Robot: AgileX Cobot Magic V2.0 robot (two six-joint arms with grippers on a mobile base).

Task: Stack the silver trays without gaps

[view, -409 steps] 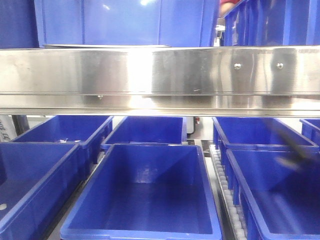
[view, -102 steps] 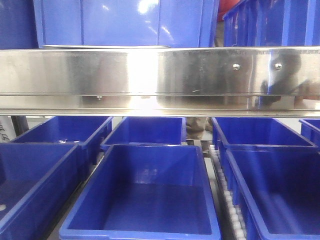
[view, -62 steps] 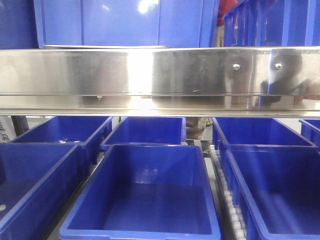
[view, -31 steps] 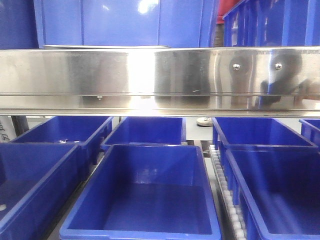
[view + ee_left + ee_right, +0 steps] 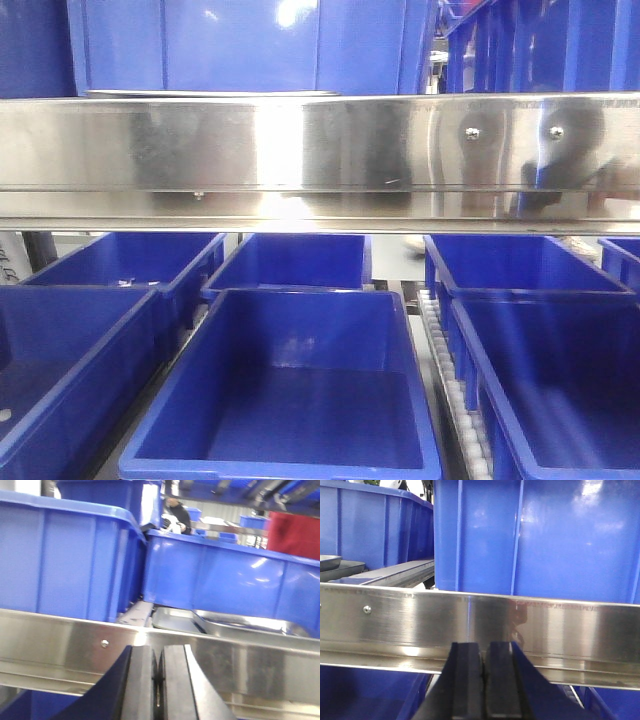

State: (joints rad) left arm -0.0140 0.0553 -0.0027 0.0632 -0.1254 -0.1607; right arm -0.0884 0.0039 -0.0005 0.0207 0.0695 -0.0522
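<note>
left gripper (image 5: 158,690) at bottom centre of its wrist view, jaws pressed together, nothing between them. right gripper (image 5: 484,685) likewise closed and empty, low centre, facing the steel rail (image 5: 470,622). silver trays (image 5: 235,625) sit right of centre behind that rail, one nested on another, flanked by blue bins (image 5: 65,560). front view: lower blue bin (image 5: 290,390) beneath the rail.

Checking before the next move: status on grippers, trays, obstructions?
Both grippers shut, empty: left, right. Trays on upper shelf, untouched. Steel rail between grippers and trays.
</note>
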